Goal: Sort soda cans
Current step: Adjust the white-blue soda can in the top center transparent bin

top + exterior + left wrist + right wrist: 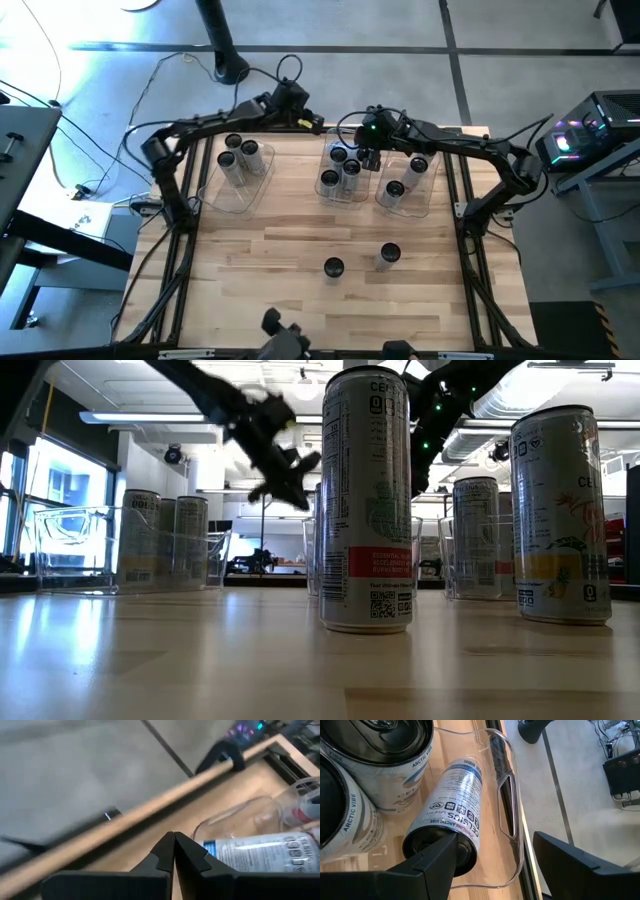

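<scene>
- The right gripper (371,158) hangs over the middle clear rectangular plastic bin (342,172) at the far edge of the pale wooden worktop (300,250), jaws open around nothing. In its wrist view one finger (435,865) sits right at the dark top of a slim silvery soda can (451,805) tipped over in that bin; a careless descent could knock it against its neighbours (385,760).
- The left gripper (298,108) is near the worktop's far edge between the left bin (240,185) and the middle one, jaws closed and empty; from there a swing could clip a bin wall.
- Two loose cans, one (333,267) near the worktop's centre and another (389,256) to its right, stand unsorted; tall and narrow, they would likely tip if nudged off-centre.
- The rest of the cans are in the three bins, one in the middle bin tipped over, the right bin (408,190) holding two.
- Readable text: "ARCTIC VIBE" and "CELSIUS" on the cans in the right wrist view; the low view shows QR codes and "CE…" on the right-hand can (560,515).
</scene>
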